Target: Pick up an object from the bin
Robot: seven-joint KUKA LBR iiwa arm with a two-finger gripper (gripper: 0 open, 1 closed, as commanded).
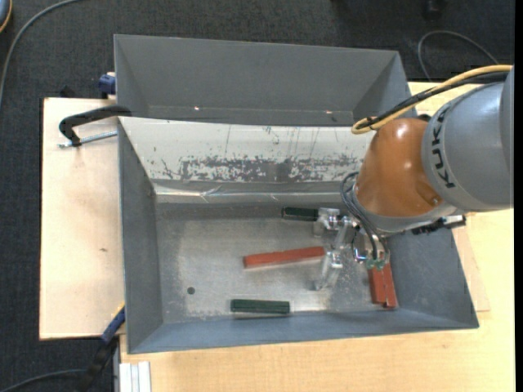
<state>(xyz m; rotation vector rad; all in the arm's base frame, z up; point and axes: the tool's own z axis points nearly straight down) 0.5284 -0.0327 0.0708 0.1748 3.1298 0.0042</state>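
Jaws are down at the floor of the bin (139, 243), right of centre; apart or together, cannot tell. A long red-orange flat stick (282, 259) lies mid-floor, nearly level, with its right end right at the jaws; contact unclear. A short dark green bar (301, 214) sits just behind them, near the back wall. A red-orange block (382, 287) lies just beside, by the right wall. A second dark green bar (260, 307) is near the front wall, well apart. The orange wrist cover (392, 174) hangs above.
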